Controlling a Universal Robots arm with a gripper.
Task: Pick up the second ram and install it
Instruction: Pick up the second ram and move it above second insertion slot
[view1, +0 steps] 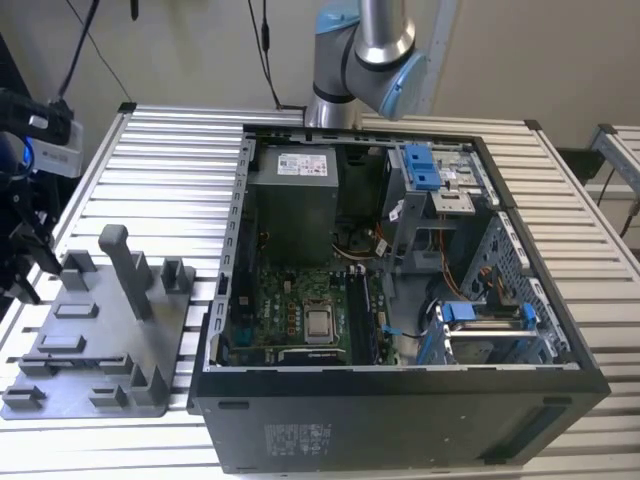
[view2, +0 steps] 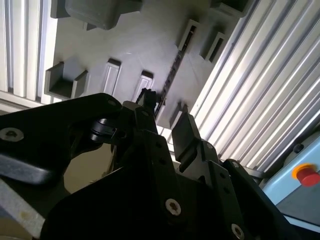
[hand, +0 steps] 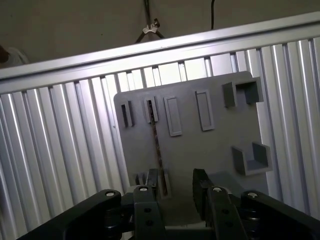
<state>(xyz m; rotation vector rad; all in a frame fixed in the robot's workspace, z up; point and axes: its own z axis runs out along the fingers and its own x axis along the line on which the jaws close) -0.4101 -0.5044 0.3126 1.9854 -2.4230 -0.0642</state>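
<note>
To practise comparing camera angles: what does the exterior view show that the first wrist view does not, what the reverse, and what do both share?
Exterior view: the open computer case with its motherboard. First wrist view: the second ram, a thin stick on edge in a slot, close to the open fingers. Both: the grey holder tray on the slatted table.

Matt grey plastic tray (hand: 220, 135), shiny ribbed metal table (hand: 60, 165)

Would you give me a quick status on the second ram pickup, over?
Gripper open, over the holder tray. Second ram on edge in its slot, not gripped. No obstruction seen.
</note>
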